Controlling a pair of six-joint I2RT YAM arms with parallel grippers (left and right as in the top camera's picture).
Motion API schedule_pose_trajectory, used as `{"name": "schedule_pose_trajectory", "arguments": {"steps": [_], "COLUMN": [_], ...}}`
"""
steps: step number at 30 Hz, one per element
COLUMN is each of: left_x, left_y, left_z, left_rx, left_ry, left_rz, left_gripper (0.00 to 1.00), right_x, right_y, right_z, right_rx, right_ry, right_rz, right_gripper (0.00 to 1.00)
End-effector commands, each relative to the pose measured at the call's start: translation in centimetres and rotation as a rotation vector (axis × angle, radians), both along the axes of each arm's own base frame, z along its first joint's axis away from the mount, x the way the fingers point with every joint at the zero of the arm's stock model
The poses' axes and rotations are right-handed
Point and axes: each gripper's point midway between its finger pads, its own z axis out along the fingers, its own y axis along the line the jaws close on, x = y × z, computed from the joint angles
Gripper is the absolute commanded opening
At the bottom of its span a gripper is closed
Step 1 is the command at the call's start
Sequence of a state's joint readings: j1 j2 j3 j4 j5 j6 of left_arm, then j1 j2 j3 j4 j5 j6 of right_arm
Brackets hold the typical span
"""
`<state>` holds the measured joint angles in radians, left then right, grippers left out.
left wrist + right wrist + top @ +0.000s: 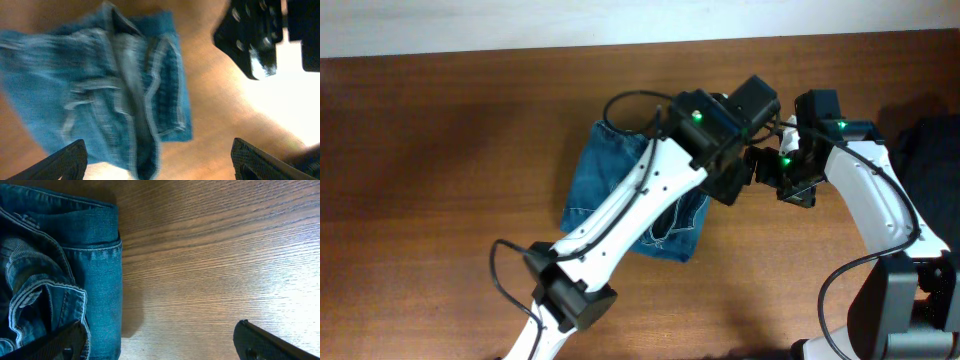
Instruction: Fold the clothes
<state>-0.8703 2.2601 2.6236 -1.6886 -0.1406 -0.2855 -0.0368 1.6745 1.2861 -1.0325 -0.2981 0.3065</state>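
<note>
Hovering by the folded jeans, left claw and right claw gape empty.

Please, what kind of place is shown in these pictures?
Probably an indoor robot test bench rather than a home: a wooden table, a left arm and right arm with exposed cables, and folded jeans as the workpiece.

A robot lab workstation: wood-grain table, white cabled left arm and right arm, pale wall behind.
</note>
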Motion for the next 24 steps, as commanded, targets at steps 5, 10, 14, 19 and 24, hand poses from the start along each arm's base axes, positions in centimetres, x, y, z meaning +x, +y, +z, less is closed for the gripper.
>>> {"name": "schedule_pose_trajectory", "arguments": {"steps": [5, 10, 14, 19, 24], "left_x": [8.5, 12.6, 13.3, 13.1, 12.1], "left_y": [12.7, 24.1, 28.7, 32.4, 32.9], "left_z": [5.6, 5.5, 4.2, 1.4, -2.6], "left_rx": [0.058, 0.082, -0.093, -0.088, -0.031], "left_ry": [-0.222, -0.214, -0.079, 0.021, 0.139], "left_rz": [0.322, 0.61, 0.733, 0.823, 0.838], "left_gripper": [0.96, 0.99, 0.99, 0.99, 0.99], "right_x": [0.6, 2.9, 4.1, 3.9, 4.1], "right_y": [2.2, 4.5, 8.7, 16.1, 20.4], "right_z": [2.1, 8.3, 12.6, 10.8, 4.9], "right_rx": [0.109, 0.194, 0.288, 0.336, 0.257], "right_ry": [-0.064, -0.238, -0.358, -0.317, -0.197], "right_rz": [0.075, 0.13, 0.213, 0.313, 0.301], "right_gripper": [0.89, 0.64, 0.19, 0.04, 0.04]}}
